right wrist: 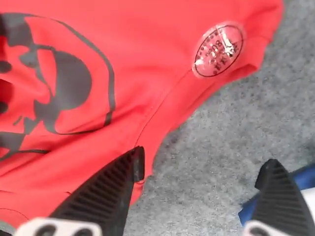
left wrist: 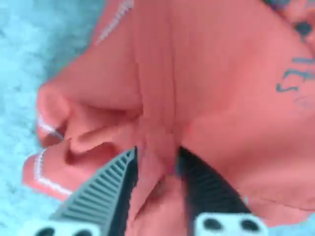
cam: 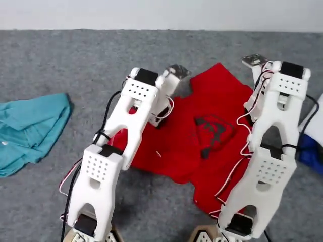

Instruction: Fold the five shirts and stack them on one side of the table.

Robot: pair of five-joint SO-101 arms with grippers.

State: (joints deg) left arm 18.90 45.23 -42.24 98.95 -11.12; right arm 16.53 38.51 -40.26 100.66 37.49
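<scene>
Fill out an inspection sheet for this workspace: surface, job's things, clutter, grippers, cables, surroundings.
Surface: grey carpet-like table cover.
Job's things: red shirt spread out mid-table, dark print up, unfolded; teal shirt crumpled at one side; blue and white cloth at the opposite edge, likely another shirt, mostly cut off.
Clutter: nothing seen.
Grippers: left gripper partly open and opening around a bunched fold of the red shirt; right gripper open over the shirt's edge.
Cables: black, red and white wires running along both arms.
Surroundings: pale wall behind the table.
</scene>
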